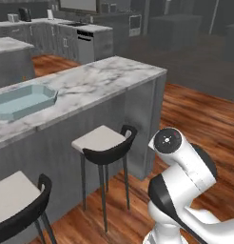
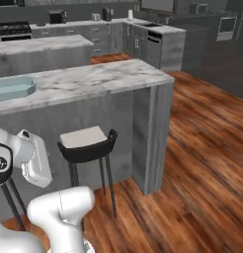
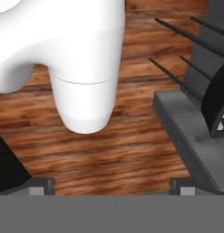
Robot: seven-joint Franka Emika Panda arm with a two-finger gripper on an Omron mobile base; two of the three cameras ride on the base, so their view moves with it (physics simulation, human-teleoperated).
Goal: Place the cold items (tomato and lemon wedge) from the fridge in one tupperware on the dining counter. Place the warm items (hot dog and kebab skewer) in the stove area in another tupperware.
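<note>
On the left stretch of the long white marble bench with grey veins (image 1: pixel 90 83), close to its front edge, lies the shallow pale blue-green eight-sided tupperware tray (image 1: pixel 24 101); in both base views it looks empty, and no tomato, lemon wedge, hot dog or kebab skewer can be seen anywhere. Below the bench's overhang stand two black-backed stools with pale seats, one at the lower left (image 1: pixel 16 202) and one further right (image 1: pixel 104 143), tucked against the plain grey base. Further right the bench ends at a square corner above wooden plank floor (image 1: pixel 195 114), and beyond it, at the back, runs a grey cabinet row with a marble top (image 1: pixel 85 38). The white arm folds low beside the stools, and in the hand view the gripper (image 3: pixel 111 184) faces the floor with its two dark tips standing far apart at the bottom corners, released and holding nothing. The task appears to be at its start or between fetches, so the step in hand is likely travel toward the fridge or the stove. To do it well, the arm should stay tucked so it clears the stool legs and the bench overhang while the base drives, and the gripper should stay wide for the first pick.
</note>
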